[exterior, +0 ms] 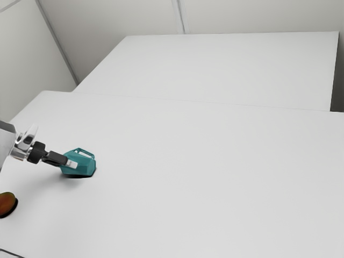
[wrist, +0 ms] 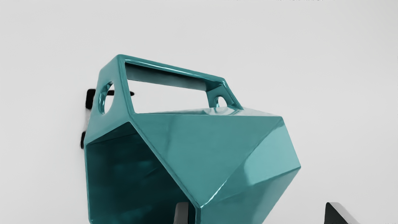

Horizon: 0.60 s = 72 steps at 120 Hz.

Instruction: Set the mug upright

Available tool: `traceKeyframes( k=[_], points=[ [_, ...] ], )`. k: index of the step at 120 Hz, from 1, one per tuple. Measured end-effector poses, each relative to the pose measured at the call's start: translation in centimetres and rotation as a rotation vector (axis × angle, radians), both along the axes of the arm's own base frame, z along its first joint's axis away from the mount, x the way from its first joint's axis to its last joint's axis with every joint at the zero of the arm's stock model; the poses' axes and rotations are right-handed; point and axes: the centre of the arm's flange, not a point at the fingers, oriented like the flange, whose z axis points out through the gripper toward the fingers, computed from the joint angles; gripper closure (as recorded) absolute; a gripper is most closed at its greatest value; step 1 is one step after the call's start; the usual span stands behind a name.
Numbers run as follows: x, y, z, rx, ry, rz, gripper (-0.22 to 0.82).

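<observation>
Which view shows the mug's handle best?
The wrist view. It shows the handle of the teal mug close up, with its long opening and a hole at each end. The exterior view shows it small, on the mug's upper side.

So the white robot arm point(exterior: 4, 144) pokes in from the exterior view's left, shiny silver wrist point(exterior: 22, 148) and all, with its black two-finger tool point(exterior: 72, 164) sloping gently down toward the exterior view's right. Wrist view's got the grey-and-black fingertips point(wrist: 181, 214) spread well apart, roughly level with each other.
</observation>
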Motion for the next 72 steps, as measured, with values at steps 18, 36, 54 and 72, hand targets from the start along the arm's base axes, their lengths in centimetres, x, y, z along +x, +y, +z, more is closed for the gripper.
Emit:
traceKeyframes(
  k=[18, 36, 54, 72],
  points=[
    [0.3, -0.1, 0.7, 0.007, -0.036, -0.027, 0.29],
    [1.2, -1.0, 1.3, 0.003, -0.071, -0.058, 0.34],
    [2.4, -2.4, 1.8, -0.008, -0.105, -0.092, 0.38],
    [2.7, -2.8, 2.0, -0.017, -0.124, -0.100, 0.51]
  ],
)
